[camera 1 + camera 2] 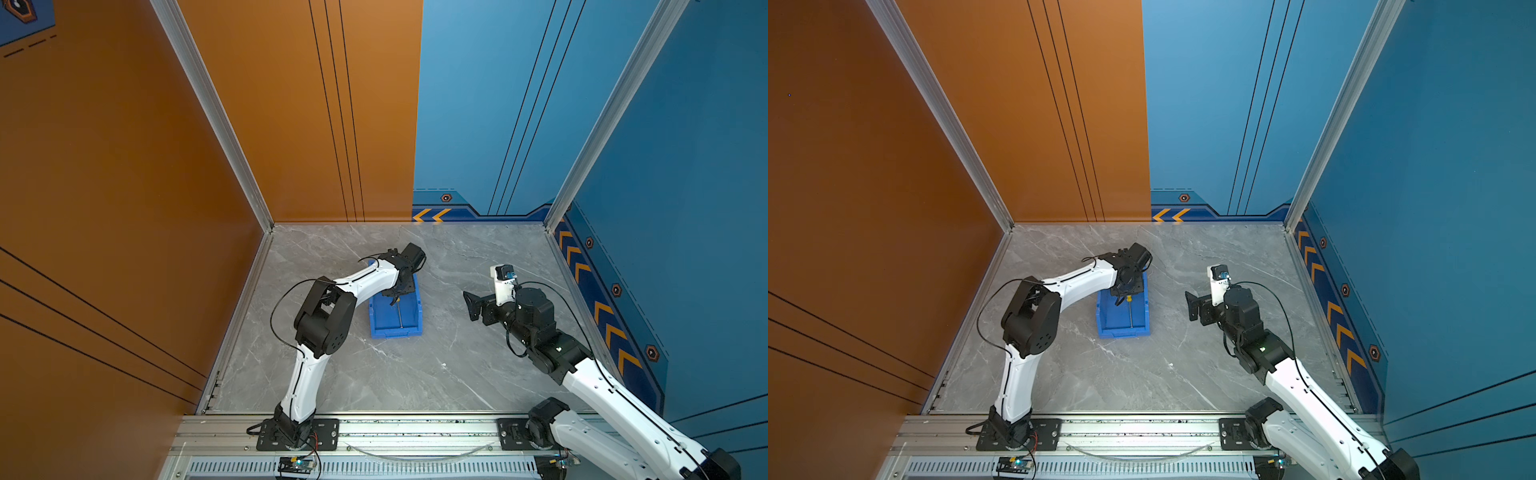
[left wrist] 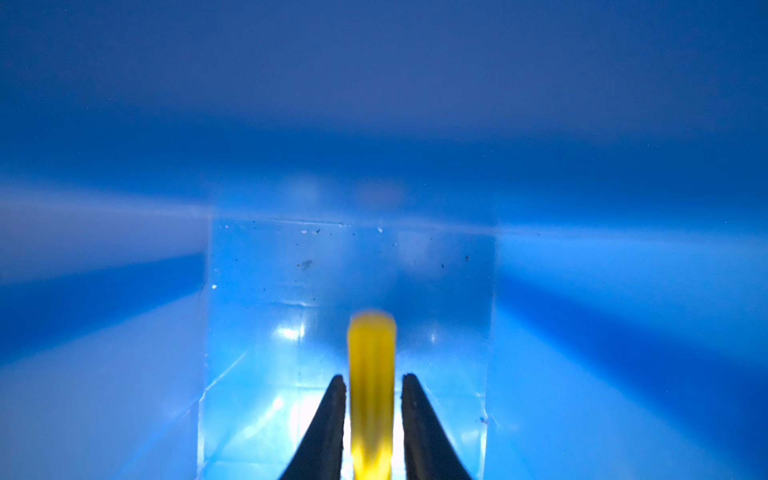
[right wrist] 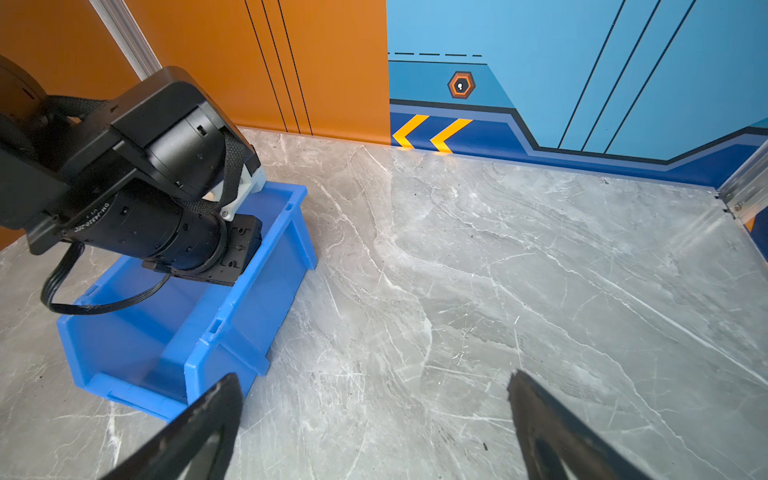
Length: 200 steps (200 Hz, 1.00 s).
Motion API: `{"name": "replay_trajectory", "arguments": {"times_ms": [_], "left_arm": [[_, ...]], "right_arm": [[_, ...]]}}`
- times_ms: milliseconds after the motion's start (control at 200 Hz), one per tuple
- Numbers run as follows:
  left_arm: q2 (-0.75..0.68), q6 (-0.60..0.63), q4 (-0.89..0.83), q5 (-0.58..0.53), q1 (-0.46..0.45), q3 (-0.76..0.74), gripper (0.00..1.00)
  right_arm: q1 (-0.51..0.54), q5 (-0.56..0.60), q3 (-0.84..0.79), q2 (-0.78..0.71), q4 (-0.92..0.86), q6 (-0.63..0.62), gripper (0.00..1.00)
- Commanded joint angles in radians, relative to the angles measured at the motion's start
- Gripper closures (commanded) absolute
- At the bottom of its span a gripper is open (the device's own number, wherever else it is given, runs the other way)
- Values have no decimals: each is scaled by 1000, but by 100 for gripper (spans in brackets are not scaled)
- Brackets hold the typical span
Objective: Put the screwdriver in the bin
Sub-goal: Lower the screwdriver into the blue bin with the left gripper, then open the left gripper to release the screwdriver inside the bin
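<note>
Well, screwdriver [image 1: 1130,313] is inside bin [image 1: 1123,332]

Yellow-handled screwdriver [image 2: 371,374], bright blue bin [image 1: 395,331], grey marbled table [image 1: 415,374] (white veins), orange wall [image 1: 124,166].

- bin [image 1: 395,332] near table [image 1: 374,374] centre
- screwdriver [image 1: 1131,313] in bin, handle toward back edge, tip toward front edge
- left gripper [image 1: 394,298] inside bin's back half, straddling handle
- right gripper [image 3: 376,380] right of bin, well apart
</note>
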Motion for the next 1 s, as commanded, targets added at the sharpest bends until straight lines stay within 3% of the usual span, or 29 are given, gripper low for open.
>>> {"name": "replay_trajectory", "arguments": {"times_ms": [0,416,731,996], "left_arm": [[-24,11,-38,3,-5,13,70],[-128,41,-60,-18,-17,16,60],[-302,65,-96,-97,-74,-46,54],[-446,82,-107,-135,-104,-159,49]], "right_arm": [[-6,30,-11,-18,-14,14,0],[-28,12,-7,-27,-1,5,0],[-52,-26,-16,-65,-8,23,0],[-64,129,-24,-119,-79,83,0]]}}
